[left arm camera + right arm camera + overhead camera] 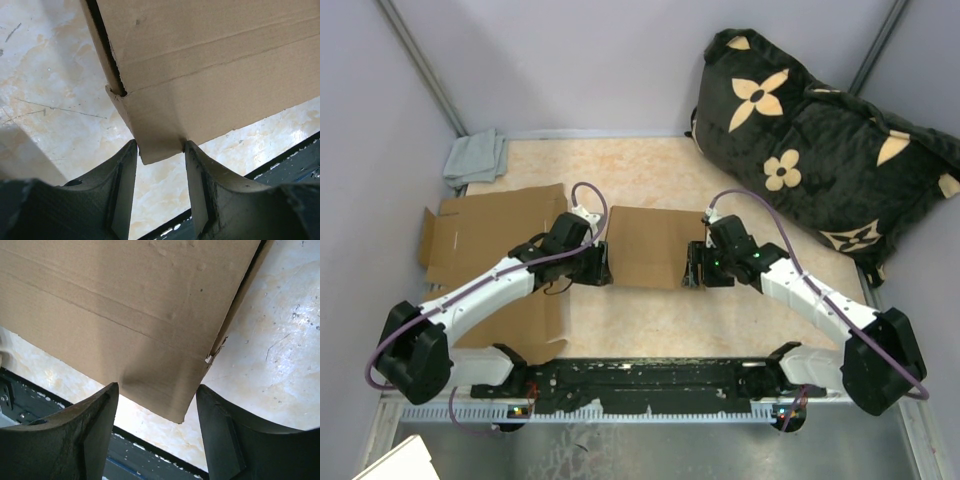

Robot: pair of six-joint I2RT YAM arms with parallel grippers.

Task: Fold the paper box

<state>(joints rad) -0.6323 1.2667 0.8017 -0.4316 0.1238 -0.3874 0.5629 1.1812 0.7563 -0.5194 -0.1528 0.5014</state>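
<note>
A brown cardboard box [210,85] fills the upper frame, one lower flap corner reaching down between the left gripper [160,150] jaws, touching both inner faces. Beneath lies the marbled beige table [45,95].

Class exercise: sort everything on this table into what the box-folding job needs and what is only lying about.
Job: paper box; left hand pinching its corner; right hand around its other corner.

Lying about: flat cardboard sheet; grey cloth; black flowered cushion.

Matt brown cardboard box [648,246], glossy marbled tabletop [720,180], plush dark cushion [820,150], grey cloth [475,158]
</note>
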